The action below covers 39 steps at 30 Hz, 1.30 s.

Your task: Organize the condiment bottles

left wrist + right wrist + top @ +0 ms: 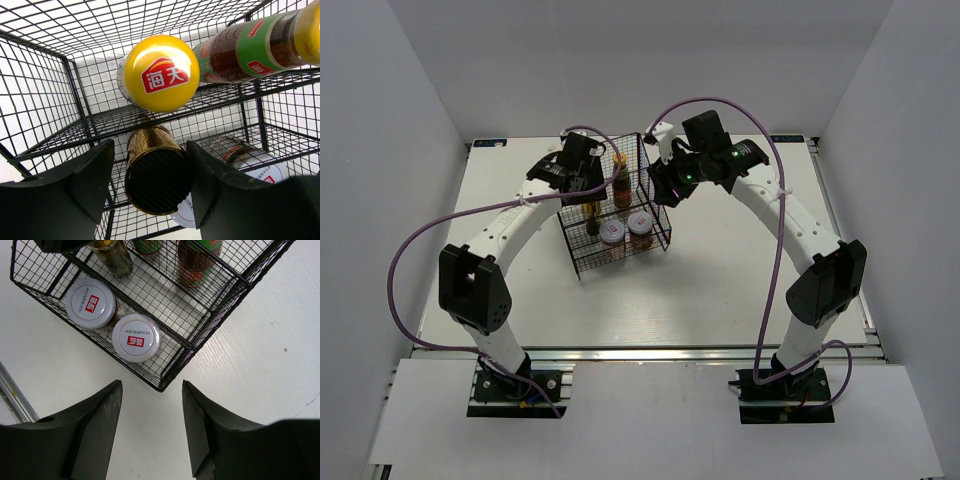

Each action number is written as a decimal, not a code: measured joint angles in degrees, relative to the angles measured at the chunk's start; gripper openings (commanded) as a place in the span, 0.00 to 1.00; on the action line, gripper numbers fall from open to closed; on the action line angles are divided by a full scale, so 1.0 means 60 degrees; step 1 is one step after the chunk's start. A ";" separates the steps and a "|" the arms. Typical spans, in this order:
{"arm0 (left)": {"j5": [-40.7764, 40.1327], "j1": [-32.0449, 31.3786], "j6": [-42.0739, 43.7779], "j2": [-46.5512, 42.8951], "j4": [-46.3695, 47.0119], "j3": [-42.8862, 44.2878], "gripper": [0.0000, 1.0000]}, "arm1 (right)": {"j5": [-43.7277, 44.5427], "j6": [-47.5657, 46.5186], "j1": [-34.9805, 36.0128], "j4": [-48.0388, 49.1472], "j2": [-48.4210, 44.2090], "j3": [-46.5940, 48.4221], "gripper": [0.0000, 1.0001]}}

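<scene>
A black wire basket (582, 262) stands mid-table and holds all five condiment containers. My left gripper (584, 190) is above its left side. In the left wrist view my left gripper (150, 150) is open and straddles the gold cap of the dark bottle (157, 175); a gap shows at the left finger (90, 175). Two red-sauce bottles, one showing its yellow cap (160, 72) and one its green label (250, 47), stand behind it. Two white-lidded jars (91, 303) (136, 338) sit in the basket's front compartment. My right gripper (151, 387) is open and empty over the table by the basket's corner.
The basket's wire walls (40, 95) and divider (150, 305) closely surround the bottles. The white table (720, 280) stretches to the right and front of the basket. Purple cables (775, 190) loop over both arms. White walls enclose the table.
</scene>
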 measured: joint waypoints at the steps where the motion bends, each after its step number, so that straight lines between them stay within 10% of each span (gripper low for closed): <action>1: 0.0000 0.0000 0.0000 -0.0004 0.0004 -0.0018 0.70 | 0.0000 0.0000 0.0000 0.0000 0.0000 0.0000 0.57; 22: 0.0033 0.0004 -0.0076 -0.1228 -0.0299 -0.0208 0.89 | -0.0004 0.0000 0.0000 -0.0004 0.0000 -0.0004 0.57; 28: 0.0299 0.0007 -0.0127 -0.2368 -0.0280 -0.0368 0.93 | -0.0007 0.0029 0.0000 -0.0004 -0.0004 -0.0004 0.89; 39: 0.1963 0.0015 -0.0259 -0.6885 0.1443 -0.2466 0.98 | 0.0743 0.0984 0.0000 0.0408 -0.1530 -0.1275 0.89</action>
